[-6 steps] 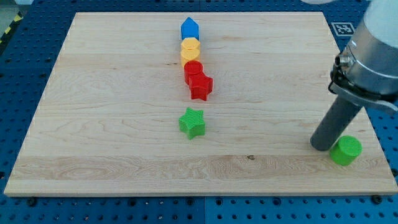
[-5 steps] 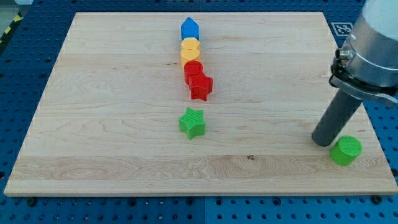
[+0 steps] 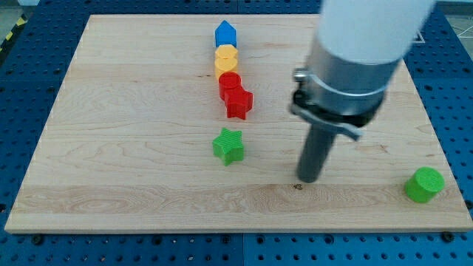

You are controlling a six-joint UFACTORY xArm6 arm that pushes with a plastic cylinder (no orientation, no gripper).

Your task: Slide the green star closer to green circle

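Observation:
The green star [image 3: 229, 145] lies on the wooden board [image 3: 133, 111] a little below its middle. The green circle [image 3: 425, 184] sits near the board's lower right corner. My tip [image 3: 307, 179] rests on the board between them, to the right of the star and slightly lower, and well to the left of the circle. It touches neither block.
A column of blocks runs down from the board's top centre: a blue block [image 3: 225, 34], two yellow ones [image 3: 226, 59], a red round one [image 3: 230, 83] and a red star [image 3: 238, 102] just above the green star. The arm's pale body [image 3: 362, 52] hangs over the upper right.
My tip has moved left from beside the green circle to a spot between the two green blocks. The green circle has shifted slightly right and down. The star has not moved.

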